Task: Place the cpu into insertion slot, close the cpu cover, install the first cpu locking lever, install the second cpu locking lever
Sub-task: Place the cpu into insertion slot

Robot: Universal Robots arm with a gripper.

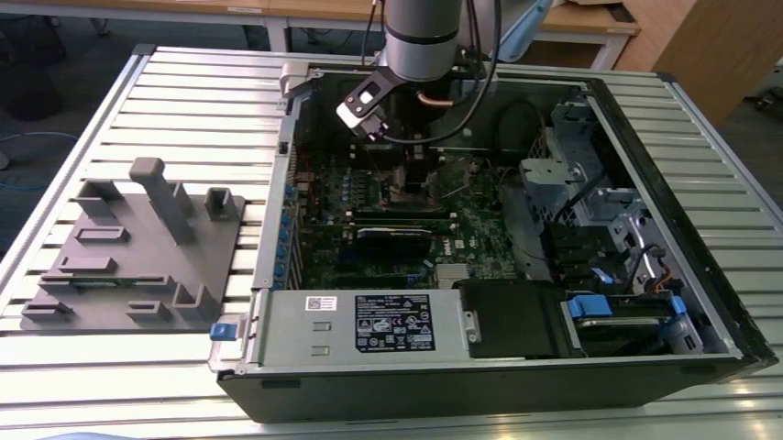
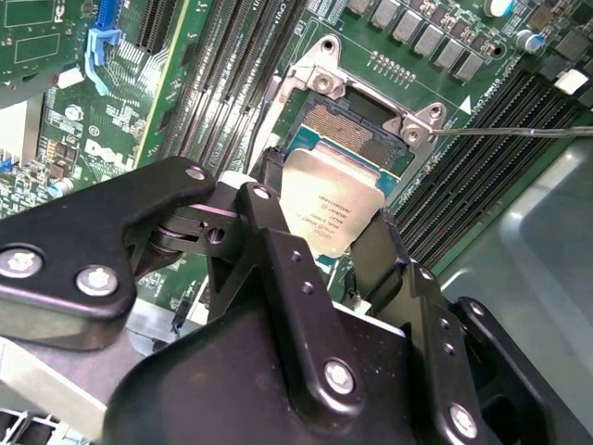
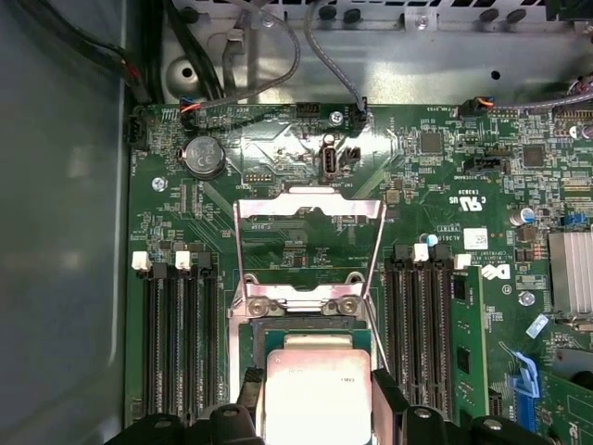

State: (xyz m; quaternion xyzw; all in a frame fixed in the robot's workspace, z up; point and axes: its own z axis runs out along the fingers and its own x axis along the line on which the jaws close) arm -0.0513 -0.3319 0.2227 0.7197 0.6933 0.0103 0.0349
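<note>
Jaws clamped on two opposite edges of the cpu (image 3: pixel 315 389), held just over the insertion slot (image 2: pixel 357 130), cpu cover (image 3: pixel 309 197) standing open, clear of it

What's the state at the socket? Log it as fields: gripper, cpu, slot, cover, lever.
gripper: shut on the cpu, inside the open computer case
cpu: silver top up, held over the insertion slot; whether it is seated cannot be told
insertion slot: partly uncovered, contact field showing
cpu cover: open, swung back off the slot
locking lever: one thin rod unlatched, sticking out from the slot's corner
</note>
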